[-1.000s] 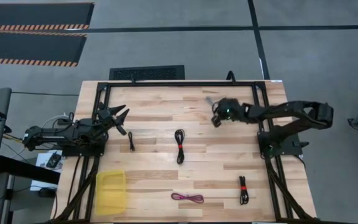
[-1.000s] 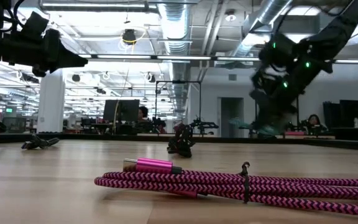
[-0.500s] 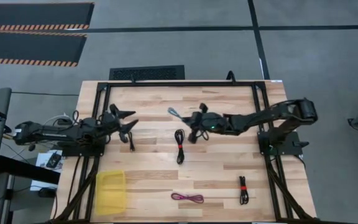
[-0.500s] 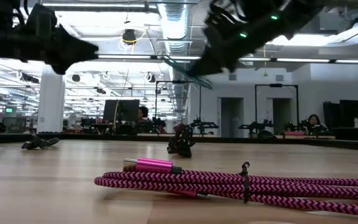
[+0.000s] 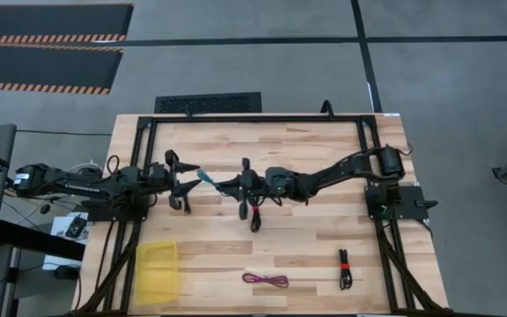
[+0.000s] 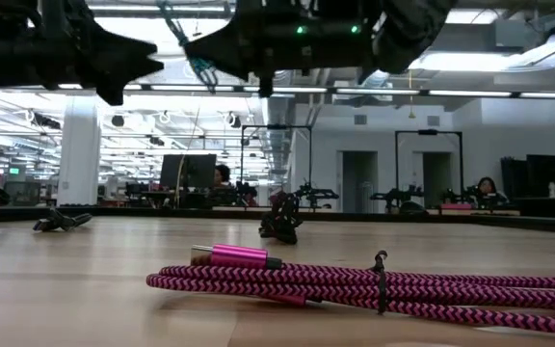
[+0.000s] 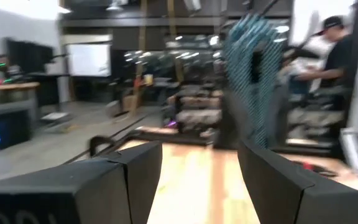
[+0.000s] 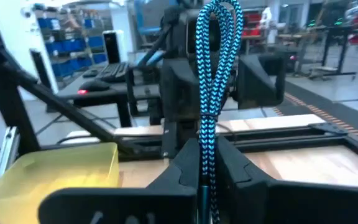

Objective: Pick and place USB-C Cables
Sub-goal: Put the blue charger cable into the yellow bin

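Observation:
My right gripper [image 5: 223, 183] reaches across the table's middle, shut on the teal-blue cable bundle [image 5: 206, 177], which shows close up in the right wrist view [image 8: 215, 74]. My left gripper [image 5: 183, 172] is open and faces it from the left; the teal bundle [image 7: 250, 74] hangs just beyond its fingertips, apart from them. A black bundle [image 5: 186, 202] lies flat below the left gripper and another [image 5: 254, 216] lies under the right arm. The magenta bundle [image 5: 265, 280] and the black one with a red tie [image 5: 345, 269] lie near the near edge. My right gripper pinches the teal bundle between its two fingers [image 8: 185, 174] near one end [image 8: 205, 163]. The fingers come level from the table's right and lie along the bundle. Its looped end [image 8: 219, 12] sticks out past the fingertips toward the left gripper. The bundle is lifted clear of the table.
A yellow tray [image 5: 157, 271] sits at the near left corner and shows behind the cable in the right wrist view [image 8: 55, 168]. A black frame [image 5: 253, 118] runs around the table. The magenta cable [image 6: 355, 284] fills the low view's foreground.
My right gripper has travelled from the far right part of the table toward the left and slightly nearer, carrying the teal bundle in the air. My left gripper has reached rightward toward it, staying open.

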